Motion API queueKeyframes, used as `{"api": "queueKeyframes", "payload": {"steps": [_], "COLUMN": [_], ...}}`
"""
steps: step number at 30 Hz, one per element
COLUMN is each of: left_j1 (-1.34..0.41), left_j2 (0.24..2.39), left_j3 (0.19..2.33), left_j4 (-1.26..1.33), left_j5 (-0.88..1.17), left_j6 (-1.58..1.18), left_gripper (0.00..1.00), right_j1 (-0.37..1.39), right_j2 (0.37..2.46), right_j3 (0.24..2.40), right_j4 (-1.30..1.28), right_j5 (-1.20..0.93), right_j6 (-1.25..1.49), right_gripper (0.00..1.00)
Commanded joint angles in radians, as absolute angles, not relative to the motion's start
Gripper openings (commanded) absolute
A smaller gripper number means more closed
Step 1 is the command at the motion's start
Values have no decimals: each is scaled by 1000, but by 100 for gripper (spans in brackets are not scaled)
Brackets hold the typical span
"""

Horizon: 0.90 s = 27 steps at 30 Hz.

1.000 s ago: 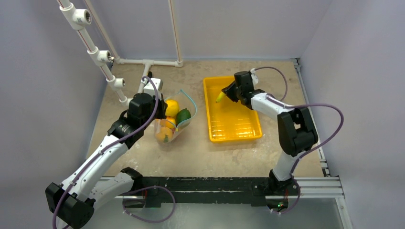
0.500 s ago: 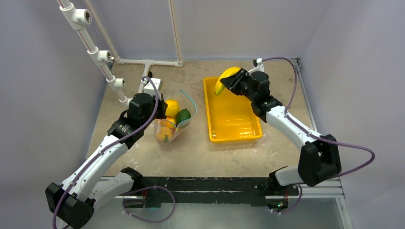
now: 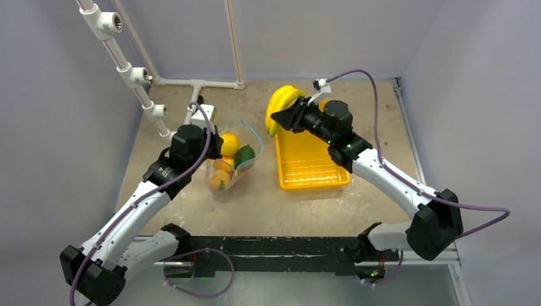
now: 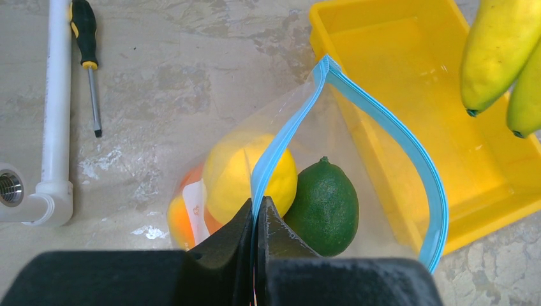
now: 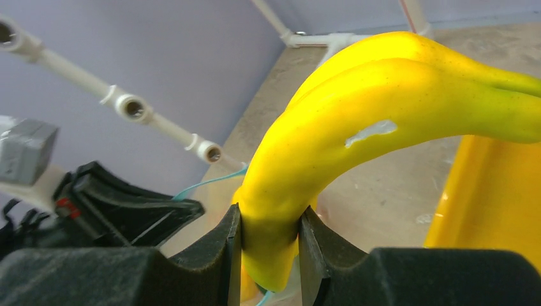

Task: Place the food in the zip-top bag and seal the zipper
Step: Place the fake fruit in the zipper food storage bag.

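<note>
Half-second on: holds banana (image 3: 279, 105) clear of tray (image 3: 314, 175) in clamped right gripper (image 5: 268, 239), swings left toward bag (image 3: 231, 167); keeps zipper (image 4: 287, 129) pinched in left gripper (image 4: 258, 217), mouth open. Seems last food.

Left claw (image 4: 257, 220) pinches zipper (image 4: 289, 129); lemon (image 4: 233, 175), lime (image 4: 324, 205) inside bag (image 4: 383, 191).

This is a robotics lab test cell. Plain pale lavender wall panels (image 3: 319, 38) box in a beige, stone-patterned tabletop (image 3: 255, 197). Two white-and-black robot arms, the left arm (image 3: 137, 210) and the right arm (image 3: 389, 182), are bolted to a black base plate (image 3: 274, 250) at its near edge, beside a silver aluminium rail (image 3: 424, 243). A white plastic pipe frame (image 3: 131, 73) with threaded fittings stands at the back left. A black-and-yellow-handled screwdriver (image 4: 86, 38) lies on the surface.
</note>
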<state>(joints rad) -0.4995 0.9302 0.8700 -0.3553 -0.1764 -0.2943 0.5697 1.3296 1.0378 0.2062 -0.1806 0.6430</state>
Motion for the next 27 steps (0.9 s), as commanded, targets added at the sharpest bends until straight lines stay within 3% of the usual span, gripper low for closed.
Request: {"api": "queueKeyframes", "payload": {"steps": [1, 16, 27], "left_j1": [-497, -497, -497], "left_j2": [912, 904, 896], "left_j3": [879, 879, 879], "left_j4": [-327, -326, -327], "left_j5": [-183, -186, -188], "left_j6": [-288, -285, -286], "left_gripper": [0, 0, 0], "right_j1": [611, 770, 911], "right_j2": [1270, 1349, 1433], "right_j3": [1094, 1145, 1226], "right_j4": [289, 305, 176], "right_j5": [-225, -247, -126], "right_j6": [571, 541, 491], "right_gripper": [0, 0, 0]}}
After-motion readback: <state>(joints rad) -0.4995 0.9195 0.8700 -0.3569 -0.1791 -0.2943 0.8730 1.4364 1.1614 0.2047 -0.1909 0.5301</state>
